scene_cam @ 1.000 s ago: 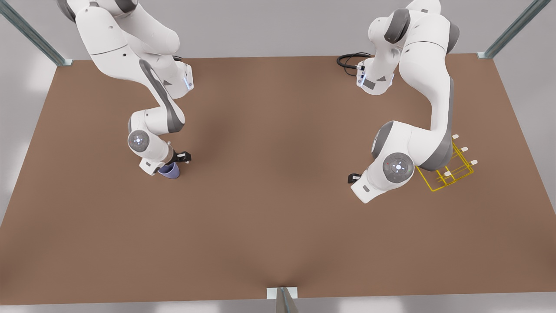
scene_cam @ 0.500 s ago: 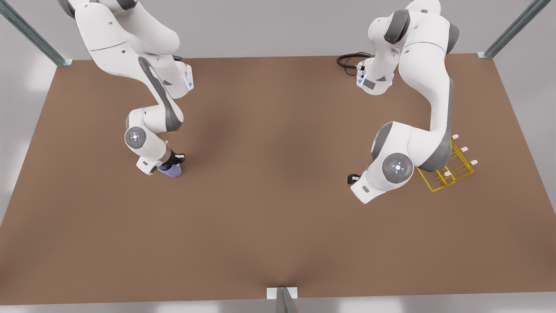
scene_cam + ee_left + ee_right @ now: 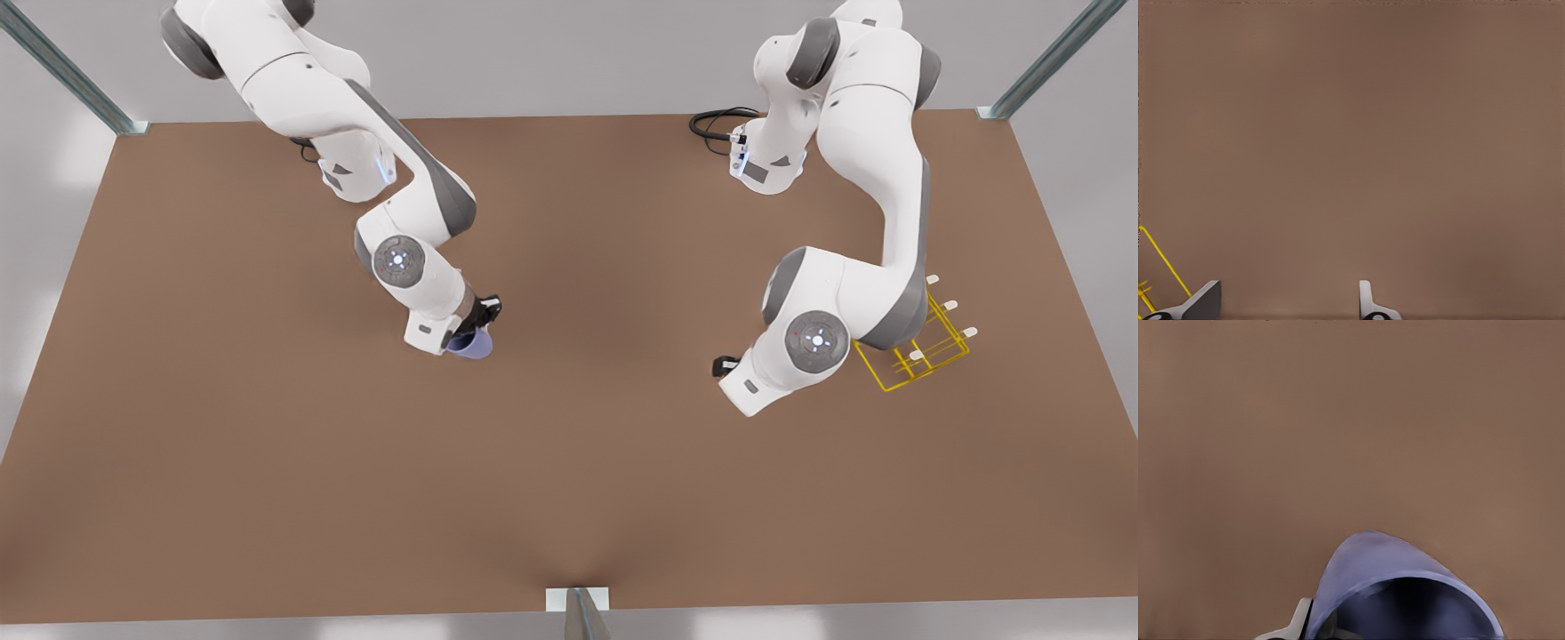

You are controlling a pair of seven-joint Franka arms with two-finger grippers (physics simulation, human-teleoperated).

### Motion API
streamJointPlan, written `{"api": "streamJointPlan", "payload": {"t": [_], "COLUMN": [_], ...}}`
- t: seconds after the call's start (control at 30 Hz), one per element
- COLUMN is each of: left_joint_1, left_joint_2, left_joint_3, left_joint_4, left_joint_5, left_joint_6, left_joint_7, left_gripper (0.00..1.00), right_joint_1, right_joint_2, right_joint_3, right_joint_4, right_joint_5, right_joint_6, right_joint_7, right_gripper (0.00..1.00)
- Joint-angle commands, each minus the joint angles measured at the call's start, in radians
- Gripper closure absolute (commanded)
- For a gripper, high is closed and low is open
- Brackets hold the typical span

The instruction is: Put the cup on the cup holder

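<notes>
On the brown table [image 3: 569, 462]: two white arms, a cup and a yellow wire rack are seen from above.
Table: a bare brown top is also seen in both wrist views [image 3: 1351, 133] [image 3: 1338, 420].
Right arm: it is seen on the front view's left, bent down toward the middle of the table.
Left arm: it is seen on the front view's right, waiting with its wrist low over the table, just beside the rack.
Cup holder [image 3: 920, 356]: the yellow rack stands near the table's edge on the front view's right, partly hidden behind the left arm; white-tipped pegs are seen along its far side. One yellow corner [image 3: 1158, 267] is caught in the left wrist view.
Right gripper [image 3: 473, 331]: it is clenched on the cup, with the cup between its fingers, well apart from the rack.
Left gripper [image 3: 1288, 303]: its two fingertips are seen spread apart with nothing between them, over bare table and next to the rack's corner.
Cup [image 3: 471, 343]: the lavender-blue cup is held tilted under the right gripper, left of the table's middle in the front view. Its dark open mouth [image 3: 1405, 600] is turned toward the right wrist camera.
</notes>
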Motion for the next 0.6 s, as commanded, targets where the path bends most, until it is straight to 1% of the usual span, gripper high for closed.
{"api": "streamJointPlan", "payload": {"t": [0.0,0.03,0.07,0.17,0.2,0.27,0.3,0.37,0.4,0.43,0.47,0.5,0.53,0.57], "left_joint_1": [0.015,0.051,0.114,0.121,0.119,0.131,0.133,0.136,0.154,0.156,0.165,0.163,0.153,0.153], "left_joint_2": [0.005,0.042,0.044,0.056,0.061,0.064,0.07,0.061,0.039,0.013,-0.022,-0.022,-0.073,-0.096], "left_joint_3": [0.005,0.005,0.004,0.004,0.004,0.004,0.004,0.004,0.004,0.005,0.004,0.005,0.004,-0.002], "left_joint_4": [0.001,0.012,0.006,0.001,0.004,0.001,-0.002,-0.002,-0.002,-0.002,-0.002,-0.004,0.012,0.013], "left_joint_5": [0.0,-0.002,-0.013,-0.013,-0.014,-0.013,-0.013,-0.013,-0.011,-0.009,-0.006,-0.006,-0.002,-0.008], "left_joint_6": [0.001,0.005,0.068,0.086,0.088,0.111,0.116,0.1,0.08,0.024,-0.033,-0.068,-0.243,-0.26], "left_joint_7": [-0.011,-0.01,0.006,0.001,0.001,0.004,0.004,0.004,0.004,0.001,-0.007,-0.011,-0.043,-0.079], "left_gripper": [0.0,0.0,0.0,0.0,0.0,0.0,0.0,0.0,0.0,0.0,0.0,0.0,0.0,0.0], "right_joint_1": [0.214,0.314,0.331,0.331,0.339,0.336,0.334,0.33,0.305,0.29,0.227,0.158,0.127,0.061], "right_joint_2": [0.078,0.122,0.182,0.354,0.383,0.412,0.427,0.426,0.426,0.427,0.43,0.446,0.473,0.515], "right_joint_3": [-0.155,-0.246,-0.267,-0.299,-0.312,-0.309,-0.299,-0.28,-0.253,-0.232,-0.148,-0.048,-0.002,0.098], "right_joint_4": [0.132,0.218,0.312,0.557,0.596,0.603,0.606,0.606,0.606,0.597,0.568,0.52,0.52,0.519], "right_joint_5": [0.078,0.103,0.117,0.138,0.143,0.152,0.155,0.227,0.296,0.327,0.328,0.327,0.33,0.332], "right_joint_6": [-0.099,-0.1,-0.109,-0.096,-0.068,0.056,0.165,0.248,0.263,0.329,0.397,0.492,0.518,0.541], "right_joint_7": [0.506,0.547,0.561,0.603,0.623,0.704,0.817,0.85,0.839,0.837,0.779,0.752,0.755,0.759], "right_gripper": [0.79,0.79,0.79,0.79,0.79,0.79,0.79,0.79,0.79,0.79,0.79,0.79,0.79,0.79]}}
